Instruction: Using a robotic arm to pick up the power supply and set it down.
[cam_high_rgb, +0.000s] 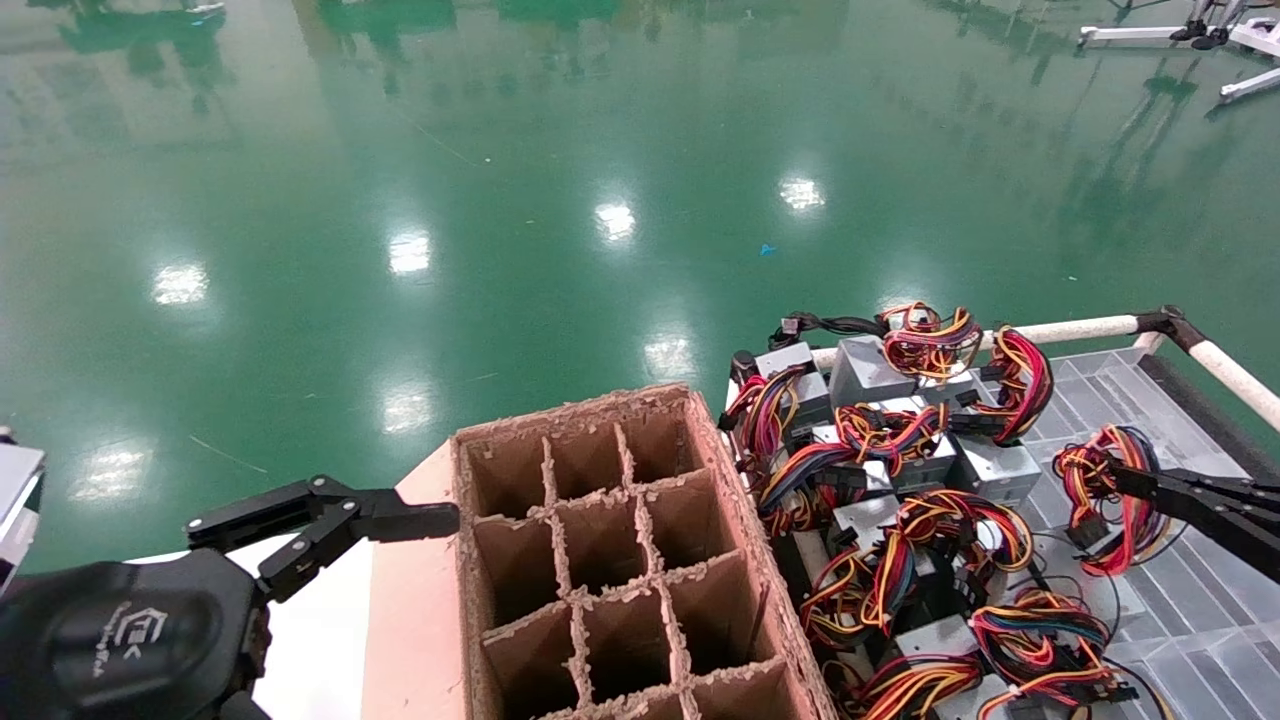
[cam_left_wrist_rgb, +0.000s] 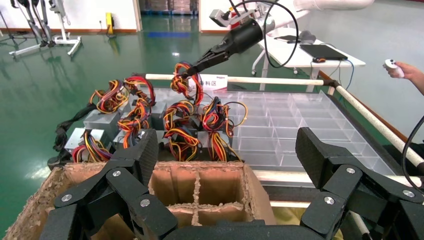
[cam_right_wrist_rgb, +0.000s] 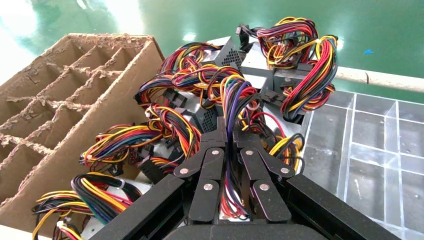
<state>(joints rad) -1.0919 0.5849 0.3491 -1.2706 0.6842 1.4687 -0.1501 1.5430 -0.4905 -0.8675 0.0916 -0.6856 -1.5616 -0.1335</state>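
Note:
My right gripper is shut on the red, purple and black wire bundle of a power supply. The head view shows that gripper at the right, holding the bundle above the clear tray; the supply's grey box shows just under the fingers in the right wrist view. Across the tray in the left wrist view, the same bundle hangs from the right gripper, higher than the pile. My left gripper stands wide open and empty beside the brown cardboard box; one of its fingers reaches the box's corner.
The divided cardboard box stands in the middle. Right of it lies a pile of several grey power supplies with tangled wires, on a clear compartment tray framed by a white rail. Green floor lies beyond.

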